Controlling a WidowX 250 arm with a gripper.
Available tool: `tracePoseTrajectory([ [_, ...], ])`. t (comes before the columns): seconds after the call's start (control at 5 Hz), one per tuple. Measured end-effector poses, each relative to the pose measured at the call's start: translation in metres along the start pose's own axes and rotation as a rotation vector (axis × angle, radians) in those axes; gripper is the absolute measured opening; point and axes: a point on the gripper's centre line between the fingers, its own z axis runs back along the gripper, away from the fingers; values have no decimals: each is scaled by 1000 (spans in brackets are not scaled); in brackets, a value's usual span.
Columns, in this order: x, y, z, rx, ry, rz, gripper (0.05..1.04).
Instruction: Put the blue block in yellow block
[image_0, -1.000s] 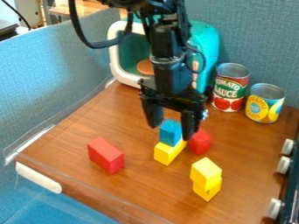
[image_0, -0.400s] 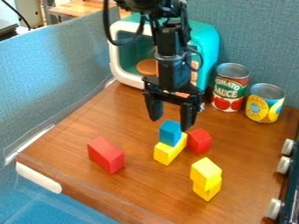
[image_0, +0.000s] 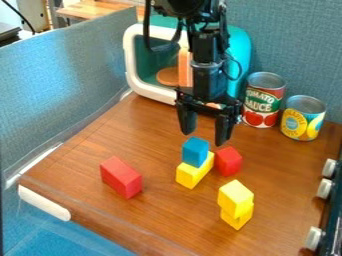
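The black gripper (image_0: 205, 139) hangs open above and slightly behind the blocks near the middle of the table, with nothing between its fingers. Below it the blue block (image_0: 195, 151) rests on top of a long yellow block (image_0: 194, 172), toward that block's back part. Two more yellow pieces (image_0: 236, 200), one on top of the other, stand nearer the front right.
A red block (image_0: 228, 161) stands just right of the blue and yellow pair. Another red block (image_0: 121, 177) lies at the left. Behind are a teal toy oven (image_0: 237, 55), a tomato can (image_0: 263, 100) and a yellow can (image_0: 302, 118). Knobs (image_0: 324, 189) line the right edge.
The gripper has moved back and to the right, away from the blue block, and stays open. The blocks have kept their places.
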Motion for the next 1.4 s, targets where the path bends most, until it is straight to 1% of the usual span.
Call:
tracePoseTrajectory([
  [0.2,0,1,-9,-12,36,2,1000],
  [0.4,-3,5,-15,-1,87,-1,1000],
  [0.6,-6,6,-20,4,114,2,949],
  [0.8,-11,8,-31,-6,162,-4,672],
  [1.0,-12,7,-33,-12,162,-12,606],
  [1.2,-19,3,-28,-16,144,-22,606],
  [1.4,-28,-9,7,3,52,-38,606],
])
